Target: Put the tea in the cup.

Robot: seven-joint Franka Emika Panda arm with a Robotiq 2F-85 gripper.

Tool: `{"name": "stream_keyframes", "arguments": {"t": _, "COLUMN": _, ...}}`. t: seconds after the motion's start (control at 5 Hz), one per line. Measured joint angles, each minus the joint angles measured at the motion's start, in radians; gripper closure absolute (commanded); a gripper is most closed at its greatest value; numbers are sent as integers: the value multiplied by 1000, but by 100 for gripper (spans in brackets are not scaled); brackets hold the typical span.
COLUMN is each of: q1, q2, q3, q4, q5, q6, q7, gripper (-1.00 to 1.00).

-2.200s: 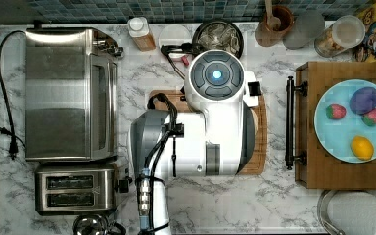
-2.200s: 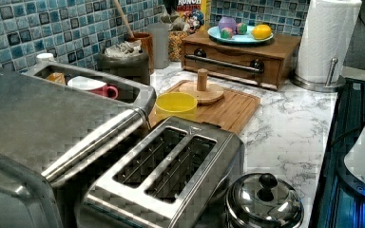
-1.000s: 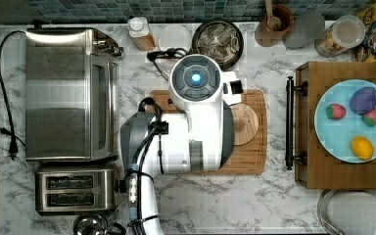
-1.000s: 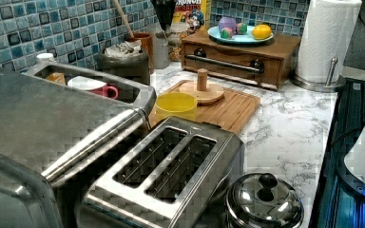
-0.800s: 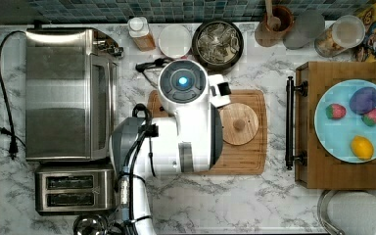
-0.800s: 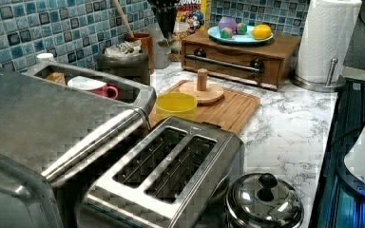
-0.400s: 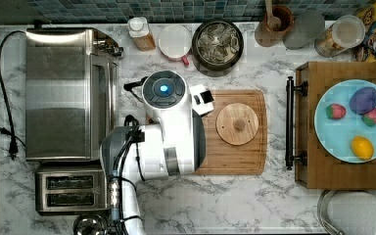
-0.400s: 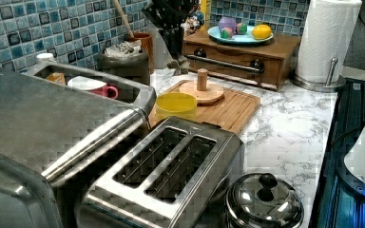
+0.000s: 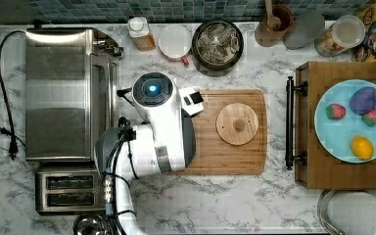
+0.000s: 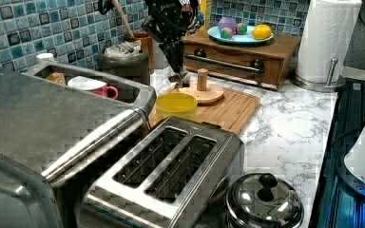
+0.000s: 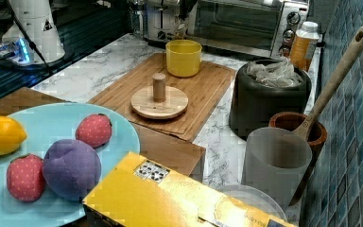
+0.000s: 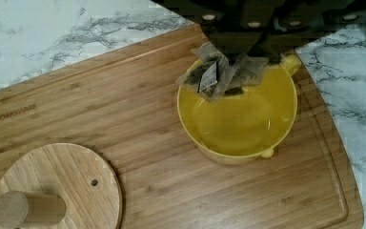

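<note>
My gripper is shut on a pale crinkled tea sachet. The sachet hangs just above a yellow mug at the end of the wooden cutting board. In the left view the gripper hangs over the yellow mug. Another cup, a white mug with a pink handle, stands at the back beside the black pot, which holds more sachets. In the top view my arm covers the yellow mug.
A toaster oven and a toaster stand on the top view's left. A round wooden lid lies on the board. A bottle, a wooden cup with a stick and a fruit plate are around.
The arm has moved from over the black pot toward the top view's left and down, to the board's left end. In the left view the gripper has come down over the yellow mug.
</note>
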Motion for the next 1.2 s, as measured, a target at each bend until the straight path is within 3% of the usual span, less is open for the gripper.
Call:
{"name": "stream_keyframes", "arguments": {"t": 0.8, "q1": 2, "q2": 37, "q3": 5, "q4": 6, "q5": -3, "q6": 52, "q7": 0, "gripper": 100}}
{"name": "stream_keyframes", "arguments": {"t": 1.0, "q1": 2, "q2": 71, "q3": 7, "q4": 6, "q5": 2, "q6": 42, "q7": 0, "gripper": -100}}
{"name": "stream_keyframes", "arguments": {"t": 1.2, "q1": 2, "q2": 98, "q3": 2, "q4": 0, "q5": 1, "q6": 56, "q7": 0, "gripper": -100}}
